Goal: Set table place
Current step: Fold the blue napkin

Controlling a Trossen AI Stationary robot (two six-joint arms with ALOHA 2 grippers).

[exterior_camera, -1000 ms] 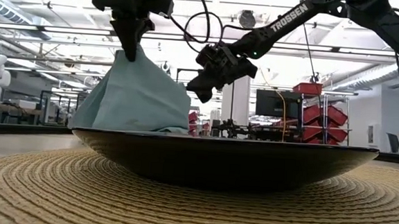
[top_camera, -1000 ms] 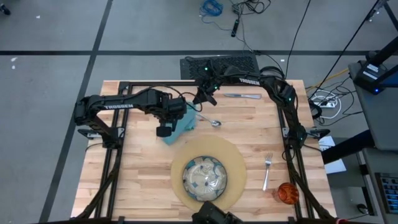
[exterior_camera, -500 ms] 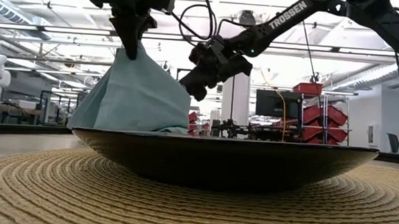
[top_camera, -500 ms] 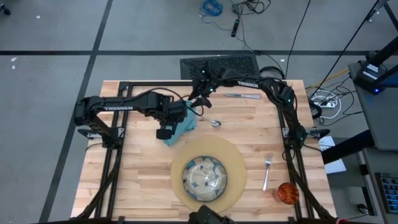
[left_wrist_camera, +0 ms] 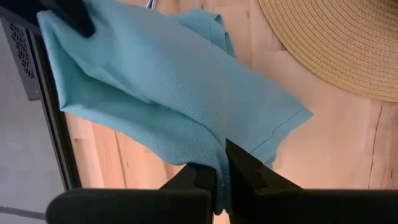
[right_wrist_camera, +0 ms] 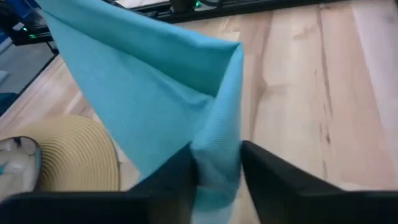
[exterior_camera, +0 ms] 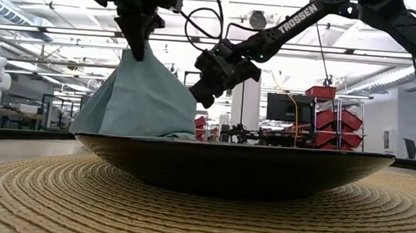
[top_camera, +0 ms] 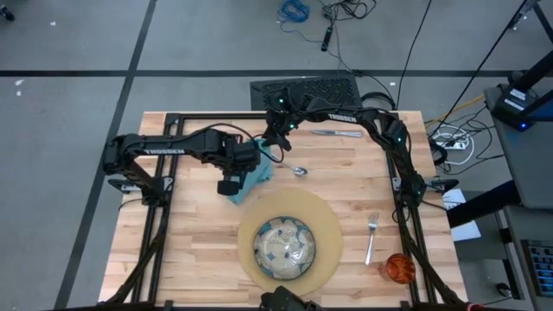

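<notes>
The teal napkin [top_camera: 256,175] stands like a tent left of the table's middle, between both grippers. My left gripper [top_camera: 229,184] is shut on its peak [exterior_camera: 140,54]. My right gripper [top_camera: 269,146] has come in from the far right and is closing on the napkin's far side [exterior_camera: 192,94]. The napkin's lower end is hidden behind the plate [exterior_camera: 226,168] in the low view. The green-patterned plate [top_camera: 283,246] sits on the round tan placemat [top_camera: 327,226] near the front edge. My left gripper pinches a gathered fold at the napkin's top [left_wrist_camera: 217,163] between its two fingers, which point down from above. The cloth hangs below them and widens downward [exterior_camera: 140,101]. My right gripper has a fold of the napkin's edge [right_wrist_camera: 217,155] between its two fingers [right_wrist_camera: 177,171]. It comes slanting down from the table's far right. From there the cloth runs up as a flat sheet toward my left gripper.
A spoon [top_camera: 295,170] lies just right of the napkin. A knife [top_camera: 339,133] lies near the far edge. A fork [top_camera: 371,235] and an orange cup [top_camera: 399,268] are at the front right. Bare wood [top_camera: 190,250] lies left of the placemat.
My right gripper has moved toward the table's left and a little down, to the napkin's far side, and now has a fold of it between its fingers. My left gripper has kept the napkin's peak lifted in place.
</notes>
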